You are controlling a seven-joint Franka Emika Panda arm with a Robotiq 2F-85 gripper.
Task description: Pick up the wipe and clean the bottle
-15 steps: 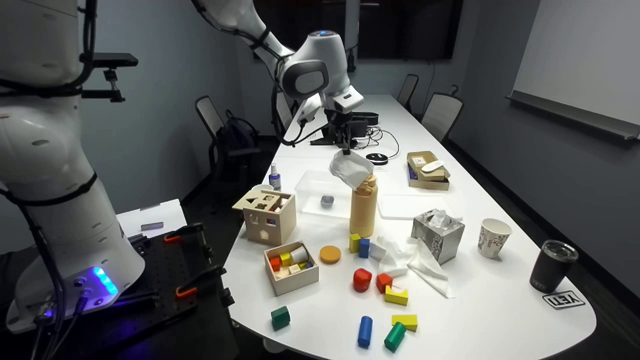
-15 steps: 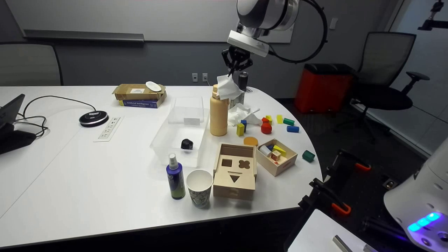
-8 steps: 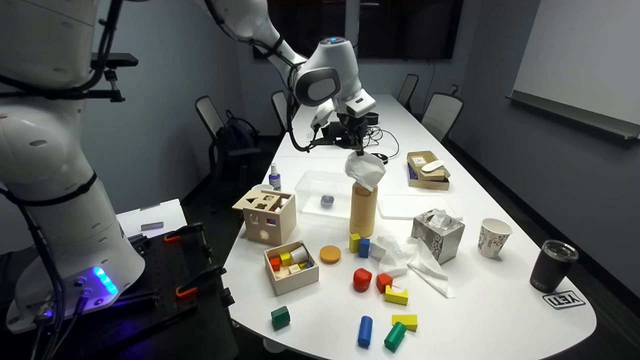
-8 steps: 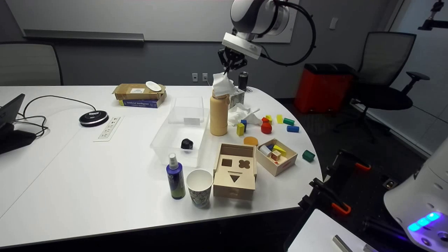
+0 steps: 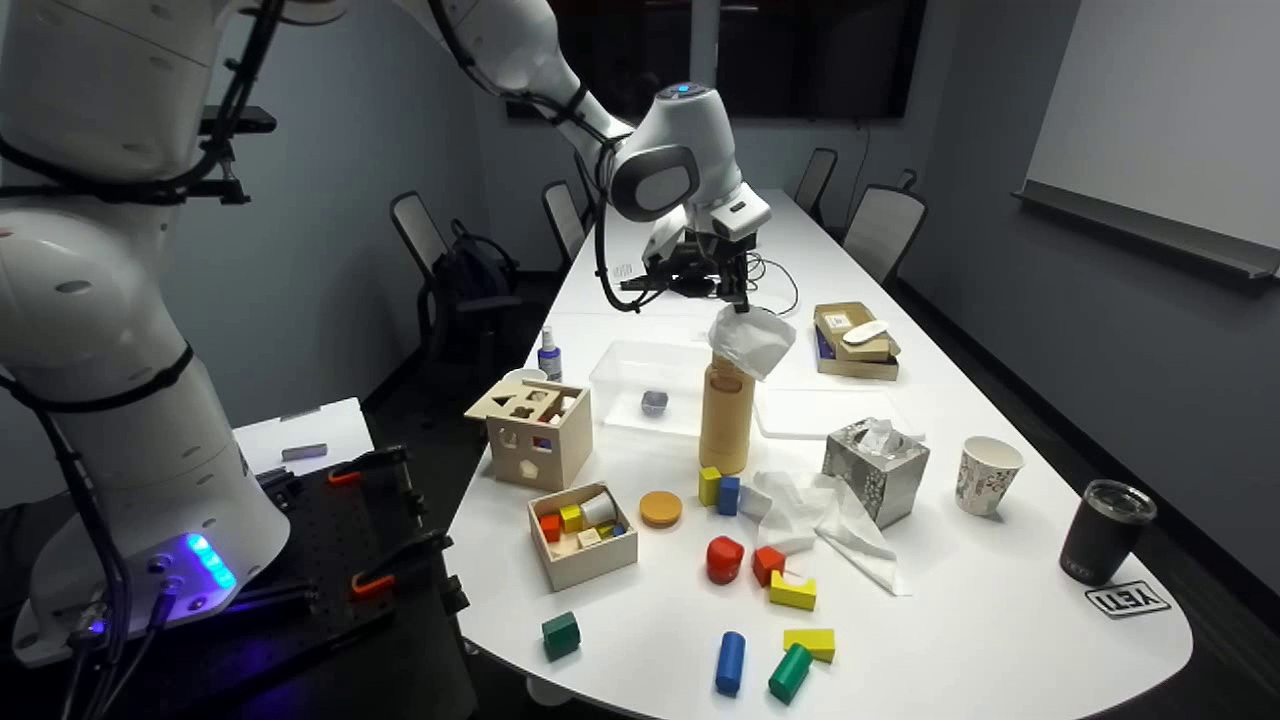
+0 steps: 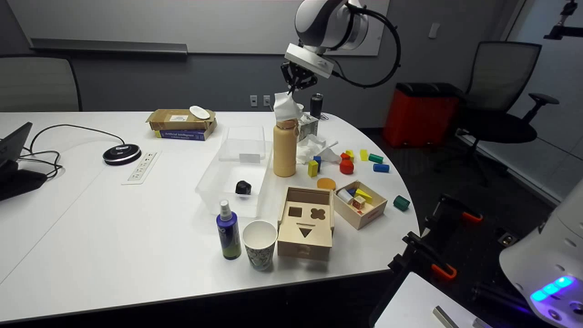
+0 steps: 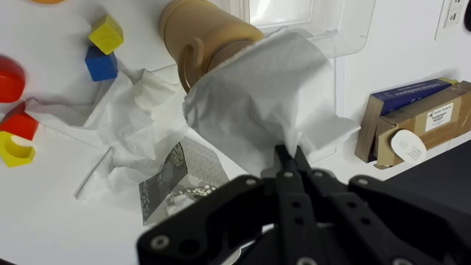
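Hanging below gripper [image 7: 290, 151]: wipe [image 7: 254, 103] | jaws: pinched together on its upper end | bottle [image 6: 284, 152]: upright, top hidden by wipe

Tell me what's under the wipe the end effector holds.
The upright bottle stands there, its body and side loop in sight. The wipe hides its very top in all three views, so how that part looks and whether the wipe touches it cannot be told.

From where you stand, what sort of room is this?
Probably a meeting room: a long white table, a grey-backed black office chair and a large white wall-mounted board suggest it.
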